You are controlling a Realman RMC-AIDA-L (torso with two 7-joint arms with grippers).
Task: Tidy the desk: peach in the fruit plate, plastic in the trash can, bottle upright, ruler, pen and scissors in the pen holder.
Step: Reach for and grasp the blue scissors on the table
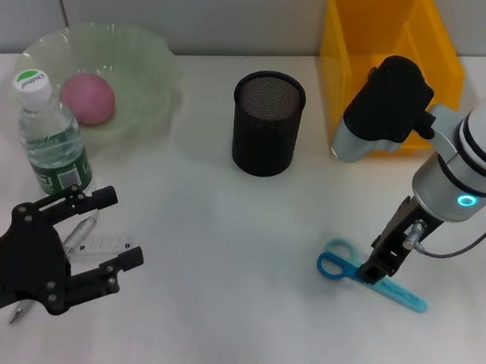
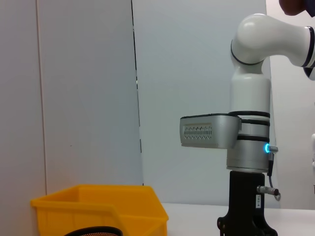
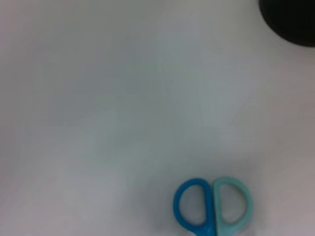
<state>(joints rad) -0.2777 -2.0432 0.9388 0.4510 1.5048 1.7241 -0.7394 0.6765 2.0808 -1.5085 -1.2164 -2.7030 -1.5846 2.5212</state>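
The right gripper [image 1: 378,266] is down at the surface [image 1: 231,317] with its fingers set on the scissors [image 1: 371,278], right where the handles meet the blades; from here I can't tell whether they have closed on them or merely straddle them. The scissors lie flat: the two loop handles, one dark blue and one pale teal, poke out at about nine o'clock from the fingers, and the teal blade end runs off toward four o'clock. In the right wrist view the same pair of loops [image 3: 212,206] sits side by side on the bare white surface.

The left gripper [image 1: 93,237] hovers at the near left with its fingers spread wide apart, holding nothing. Between and just under them lies the clear ruler [image 1: 105,245], with a pen [image 1: 75,237] partly hidden beneath the gripper body.

At roughly eleven o'clock from the left gripper stands the bottle [image 1: 52,140], upright with its cap on. Behind it, touching or nearly so, is the pale green fruit plate [image 1: 147,59] with the pink peach [image 1: 88,98] resting inside. The black mesh pen holder [image 1: 268,123] stands mid-surface, well apart from both grippers, about eleven o'clock from the scissors. The yellow bin [image 1: 347,63] sits at the far right, behind the right arm.
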